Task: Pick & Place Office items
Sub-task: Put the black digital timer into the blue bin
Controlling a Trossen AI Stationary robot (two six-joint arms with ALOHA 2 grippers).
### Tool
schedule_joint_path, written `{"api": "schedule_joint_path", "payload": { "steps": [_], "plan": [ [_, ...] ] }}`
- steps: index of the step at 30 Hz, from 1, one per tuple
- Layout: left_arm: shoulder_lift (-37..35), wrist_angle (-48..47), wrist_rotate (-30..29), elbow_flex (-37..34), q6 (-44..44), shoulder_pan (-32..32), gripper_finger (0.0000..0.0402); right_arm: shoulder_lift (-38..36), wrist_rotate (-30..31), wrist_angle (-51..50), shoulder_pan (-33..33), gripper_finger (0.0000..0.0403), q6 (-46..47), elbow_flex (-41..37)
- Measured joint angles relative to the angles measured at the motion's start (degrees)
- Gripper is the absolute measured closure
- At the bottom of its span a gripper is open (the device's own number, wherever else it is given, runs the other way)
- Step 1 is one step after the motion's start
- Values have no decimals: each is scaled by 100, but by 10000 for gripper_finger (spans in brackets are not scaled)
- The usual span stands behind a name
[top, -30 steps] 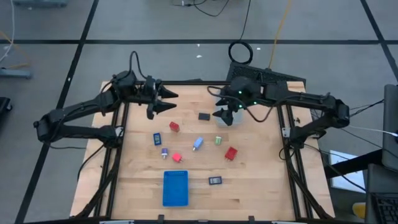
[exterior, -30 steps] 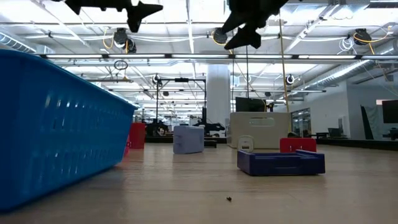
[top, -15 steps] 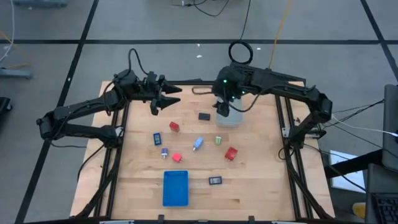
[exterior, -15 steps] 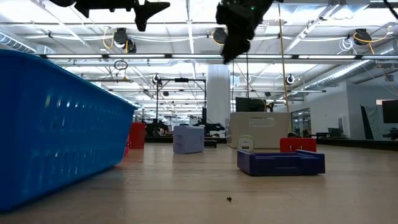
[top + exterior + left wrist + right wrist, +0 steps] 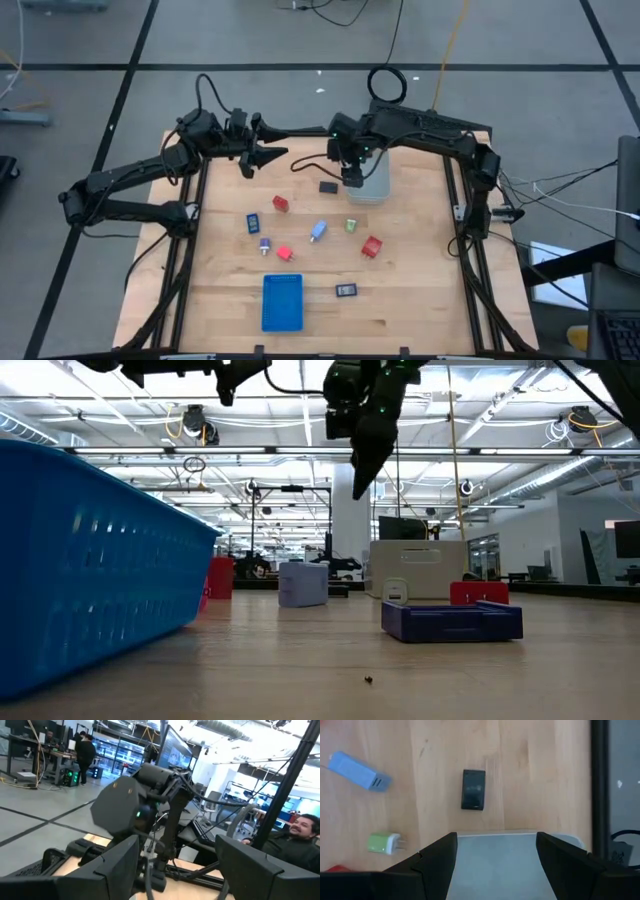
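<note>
The office items lie spread over the wooden table in the high view: a black rectangle (image 5: 327, 186), red blocks (image 5: 280, 204) (image 5: 372, 246), a pale blue tube (image 5: 318, 231), a green bit (image 5: 351, 226), a purple bit (image 5: 264, 245) and a second black rectangle (image 5: 345, 290). My right gripper (image 5: 350, 176) hangs open, pointing down over the left edge of the clear bin (image 5: 374, 186). Its wrist view shows the black rectangle (image 5: 473, 789), tube (image 5: 360, 771) and green bit (image 5: 384, 842) beyond the open fingers (image 5: 496, 836). My left gripper (image 5: 270, 157) hovers open near the far left corner, pointing right.
A blue flat tray (image 5: 282, 302) lies near the near edge and fills the low view's left (image 5: 90, 560). A black frame rail (image 5: 455, 215) borders the table. A person (image 5: 300, 837) shows in the room behind, in the left wrist view. Bare wood lies right of the items.
My right gripper has swung from over the bin a little toward the table's left and has tipped from a slant to pointing down. My left gripper has edged slightly toward the far edge. No item has moved.
</note>
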Motion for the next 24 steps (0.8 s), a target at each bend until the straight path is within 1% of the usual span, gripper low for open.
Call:
{"api": "schedule_joint_path", "payload": {
  "steps": [5, 13, 17, 24],
  "plan": [
    [0, -7, 0, 0, 0, 0, 135, 152, -13, 137, 28, 138, 45, -4],
    [-4, -137, 68, 0, 90, 30, 135, 215, -21, 856, 84, 138, 255, -55],
    [-116, -316, 323, 0, 61, 211, 135, 233, -33, 1013, 92, 138, 393, -269],
    [-213, -459, 478, 0, 47, 498, 135, 223, -35, 1472, 153, 138, 562, -815]
  ]
}}
